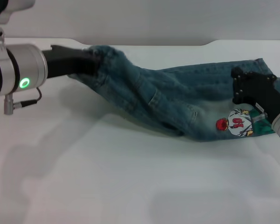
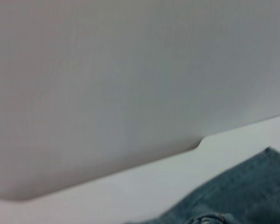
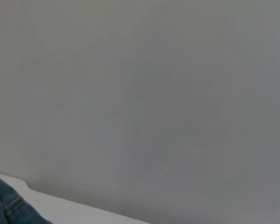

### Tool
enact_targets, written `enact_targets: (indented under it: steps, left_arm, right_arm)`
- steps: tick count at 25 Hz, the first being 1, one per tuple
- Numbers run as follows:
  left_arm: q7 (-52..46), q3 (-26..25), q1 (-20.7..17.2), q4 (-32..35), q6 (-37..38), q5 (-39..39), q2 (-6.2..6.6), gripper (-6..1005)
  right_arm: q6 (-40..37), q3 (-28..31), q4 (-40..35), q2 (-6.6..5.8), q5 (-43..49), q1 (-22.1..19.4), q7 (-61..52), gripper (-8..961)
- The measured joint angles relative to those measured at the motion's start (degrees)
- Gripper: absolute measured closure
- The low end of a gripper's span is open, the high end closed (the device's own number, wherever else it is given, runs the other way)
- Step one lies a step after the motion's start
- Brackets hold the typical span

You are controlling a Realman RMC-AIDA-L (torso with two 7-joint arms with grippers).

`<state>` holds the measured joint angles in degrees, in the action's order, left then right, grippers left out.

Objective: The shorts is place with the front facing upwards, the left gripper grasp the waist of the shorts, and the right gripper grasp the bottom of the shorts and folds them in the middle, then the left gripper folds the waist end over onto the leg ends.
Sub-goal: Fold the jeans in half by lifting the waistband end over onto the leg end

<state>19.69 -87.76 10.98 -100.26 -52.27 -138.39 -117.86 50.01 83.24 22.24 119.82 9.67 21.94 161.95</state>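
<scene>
The blue denim shorts (image 1: 168,100) stretch across the back of the white table (image 1: 107,177). Their waist end is bunched and raised at the left. The leg end at the right carries a cartoon patch (image 1: 235,123). My left gripper (image 1: 94,59) is shut on the waist, with fabric gathered around its tip. At the leg end, my right gripper (image 1: 240,86) is shut but empty above the fabric. The middle of the shorts sags to the table. The left wrist view catches a denim edge (image 2: 242,196), and a denim corner (image 3: 7,205) shows in the right wrist view.
A grey wall (image 1: 154,18) rises behind the table's far edge, close to the shorts. Bare white tabletop lies in front of the shorts, toward me.
</scene>
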Motion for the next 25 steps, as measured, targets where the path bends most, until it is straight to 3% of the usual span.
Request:
enact_targets:
  steps: [10,25]
  left_arm:
    - [0.08,0.13,0.06,-6.79,-0.21,0.06,0.00,951]
    - [0.56,-0.01,0.59,-9.58,-0.26,1.68,0.00,951]
  right_arm:
    - [-2.51,-3.40,-2.41,0.05,-0.08,3.90,-3.12,953]
    - [-13.56,-24.35,1.21,0.07,-14.50,10.39,-5.97,953]
